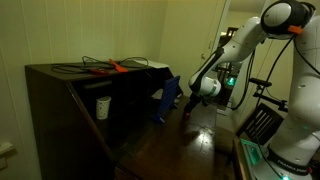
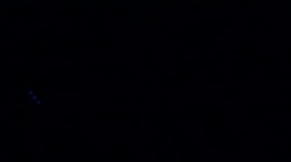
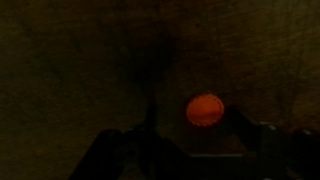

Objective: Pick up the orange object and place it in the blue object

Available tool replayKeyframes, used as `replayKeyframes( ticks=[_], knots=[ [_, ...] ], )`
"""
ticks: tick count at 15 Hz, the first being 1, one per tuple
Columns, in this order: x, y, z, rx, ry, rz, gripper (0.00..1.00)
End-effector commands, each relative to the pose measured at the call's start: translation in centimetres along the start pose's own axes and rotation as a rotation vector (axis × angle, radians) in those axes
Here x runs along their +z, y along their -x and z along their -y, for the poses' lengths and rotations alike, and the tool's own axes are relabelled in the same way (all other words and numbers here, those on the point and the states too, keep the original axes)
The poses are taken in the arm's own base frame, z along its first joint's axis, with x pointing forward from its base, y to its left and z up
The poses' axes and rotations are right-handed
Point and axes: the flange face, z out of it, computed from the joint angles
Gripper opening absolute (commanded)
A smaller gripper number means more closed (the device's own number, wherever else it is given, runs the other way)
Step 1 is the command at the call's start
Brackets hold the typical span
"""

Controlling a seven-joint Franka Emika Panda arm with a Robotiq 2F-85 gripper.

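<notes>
In the wrist view a small round orange object (image 3: 205, 110) lies on a dark surface, between the two dark fingers of my gripper (image 3: 195, 122). The fingers stand wider apart than the object, so the gripper is open around it; I cannot tell whether the right finger touches it. In an exterior view my gripper (image 1: 188, 110) is low over the dark table, just right of the dark blue, tilted object (image 1: 166, 101) that leans at the cabinet front. The orange object shows there just below the gripper. The other exterior view is nearly black.
A dark wooden cabinet (image 1: 60, 90) stands to the left, with a long orange-red-handled tool (image 1: 112, 67) and black cables on top. A white cup (image 1: 103, 107) sits in its shelf opening. A dark chair (image 1: 258, 122) stands at the right.
</notes>
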Motion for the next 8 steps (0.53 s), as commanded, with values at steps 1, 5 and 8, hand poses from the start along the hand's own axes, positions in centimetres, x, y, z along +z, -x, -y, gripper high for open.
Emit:
replayKeyframes(
  ticks=[1,5,8],
  knots=[
    [-0.24,0.58,0.27,0.001,0.001,0.031,0.45],
    [-0.44,0.38,0.24,-0.001,0.010,0.033,0.17],
    [-0.51,0.28,0.22,-0.001,0.011,0.035,0.10]
  ],
)
